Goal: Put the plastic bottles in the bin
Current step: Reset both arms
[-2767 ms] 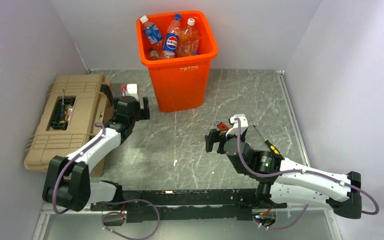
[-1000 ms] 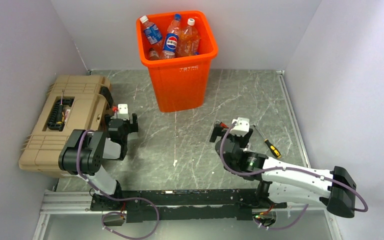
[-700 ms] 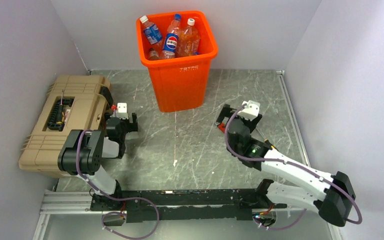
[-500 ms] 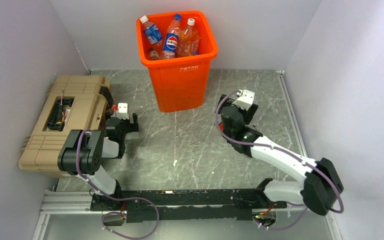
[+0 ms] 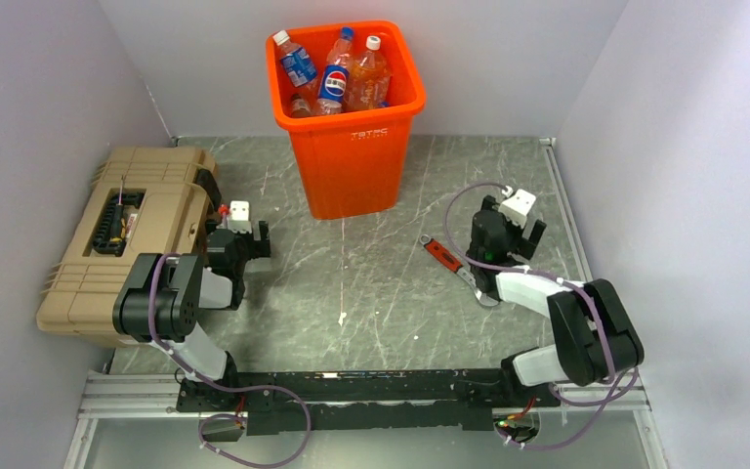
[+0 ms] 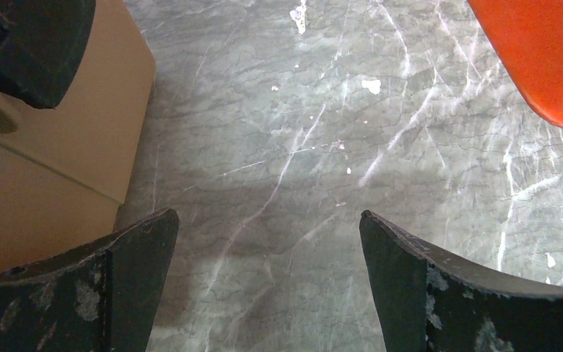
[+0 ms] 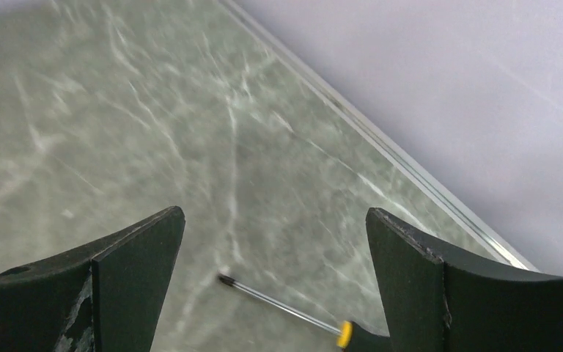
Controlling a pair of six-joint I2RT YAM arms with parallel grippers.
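My left claw [image 6: 267, 242], lower left beside the toolbox [image 5: 127, 244], and my right claw [image 7: 275, 242], right of centre, both gape wide and empty. The plastic bottles [image 5: 335, 70] stand upright in the bin [image 5: 352, 161] at upper centre, up-right of my seemingly nearer left claw.

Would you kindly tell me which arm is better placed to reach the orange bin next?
Probably left: the left claw sits open nearer the bin, whose wall shows in its wrist view. The right claw faces the side wall, over a screwdriver.

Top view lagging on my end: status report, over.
Left pincer, right pincer open, empty. Bottles in bin. Wrench, screwdriver lying clear of bin.
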